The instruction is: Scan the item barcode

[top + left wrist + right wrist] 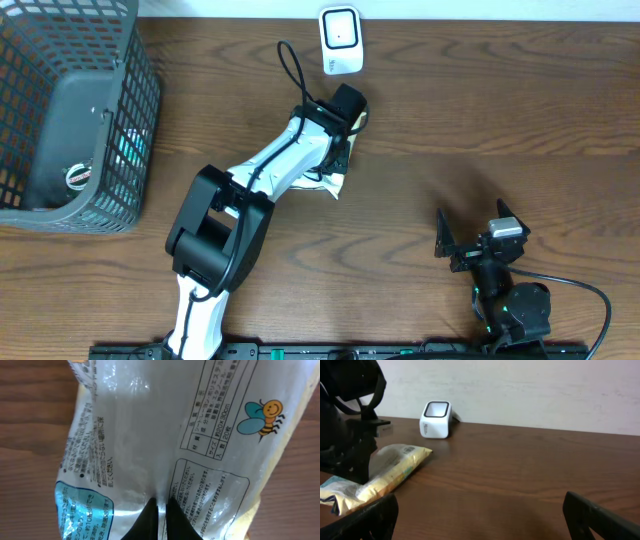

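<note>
two black fingertips of the left gripper (160,510) sit together at the bottom of the left wrist view, clenched on a fold of a glossy plastic packet (150,425). the film is crinkled and shiny, part clear, part white. it carries black japanese print, a boxed table of lines, a cartoon bee with blue wings, a light blue patch at the lower left and a pale yellow edge on the right. only this view shows the print.

the right wrist camera shows the same packet from the side. it is a flat, pillowy bag lying on the table (480,110), its yellow flank turned to the lens, with the dark left arm standing over its near-left end. the overhead view hides most of the packet under that arm; only a pale corner pokes out.

the packet lies left of the table's middle, near the barcode scanner (341,40) but apart from it. the scanner is a small white rounded box with a dark window, at the far edge against the pale wall.

the right gripper (473,225) rests at the near right, its black fingers spread wide and grasping nothing.

the table is dark brown wood grain. a grey plastic mesh basket (140,110) stands at the far left, and overhead alone shows a small round object (78,177) inside.
</note>
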Robot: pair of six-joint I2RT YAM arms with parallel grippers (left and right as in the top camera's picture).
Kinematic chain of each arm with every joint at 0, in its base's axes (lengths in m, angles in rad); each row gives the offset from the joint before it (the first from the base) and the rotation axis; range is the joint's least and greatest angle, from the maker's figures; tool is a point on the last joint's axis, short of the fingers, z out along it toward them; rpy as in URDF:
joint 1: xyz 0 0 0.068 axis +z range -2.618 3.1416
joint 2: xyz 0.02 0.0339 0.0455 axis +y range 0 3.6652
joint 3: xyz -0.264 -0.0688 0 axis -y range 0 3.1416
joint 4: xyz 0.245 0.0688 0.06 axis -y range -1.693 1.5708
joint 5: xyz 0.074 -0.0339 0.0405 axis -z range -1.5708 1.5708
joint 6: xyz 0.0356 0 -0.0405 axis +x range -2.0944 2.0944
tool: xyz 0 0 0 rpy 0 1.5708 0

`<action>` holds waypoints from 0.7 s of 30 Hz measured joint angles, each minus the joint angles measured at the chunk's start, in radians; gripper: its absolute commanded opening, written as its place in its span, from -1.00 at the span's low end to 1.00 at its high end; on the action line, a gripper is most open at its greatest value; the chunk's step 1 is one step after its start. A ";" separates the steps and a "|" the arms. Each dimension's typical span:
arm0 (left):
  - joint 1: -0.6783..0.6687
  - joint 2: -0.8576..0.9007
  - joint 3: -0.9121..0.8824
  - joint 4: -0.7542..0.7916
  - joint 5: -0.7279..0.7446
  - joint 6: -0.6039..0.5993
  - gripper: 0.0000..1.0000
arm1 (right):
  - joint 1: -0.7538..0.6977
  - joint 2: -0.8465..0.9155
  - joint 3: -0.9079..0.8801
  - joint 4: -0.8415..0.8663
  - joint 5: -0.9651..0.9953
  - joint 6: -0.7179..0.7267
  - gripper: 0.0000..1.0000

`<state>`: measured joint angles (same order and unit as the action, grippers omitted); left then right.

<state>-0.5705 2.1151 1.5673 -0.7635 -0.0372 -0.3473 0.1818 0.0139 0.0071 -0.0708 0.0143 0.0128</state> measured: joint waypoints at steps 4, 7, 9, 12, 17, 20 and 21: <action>0.008 -0.001 0.000 0.006 0.167 -0.023 -0.85 | 0.000 0.000 0.000 0.000 0.000 0.000 0.99; 0.004 -0.001 0.000 0.001 0.311 -0.045 -0.85 | 0.000 0.000 0.000 0.000 0.000 0.000 0.99; 0.000 -0.003 0.000 -0.006 0.372 -0.053 -0.85 | 0.000 0.000 0.000 0.000 0.000 0.000 0.99; -0.006 -0.020 0.001 -0.002 0.361 -0.060 -0.85 | 0.000 0.000 0.000 0.000 0.000 0.000 0.98; -0.007 -0.105 0.011 0.032 0.189 -0.067 -0.85 | 0.000 0.000 0.000 0.000 0.000 0.000 0.99; -0.006 -0.129 0.027 0.056 0.097 -0.063 -0.85 | 0.000 0.000 0.000 0.000 0.000 0.000 0.99; -0.006 -0.128 0.027 0.064 0.077 -0.063 -0.85 | 0.000 0.000 0.000 0.000 0.000 0.000 0.98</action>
<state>-0.5770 1.9869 1.5948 -0.6991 0.0395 -0.4099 0.1814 0.0139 0.0071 -0.0708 0.0143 0.0128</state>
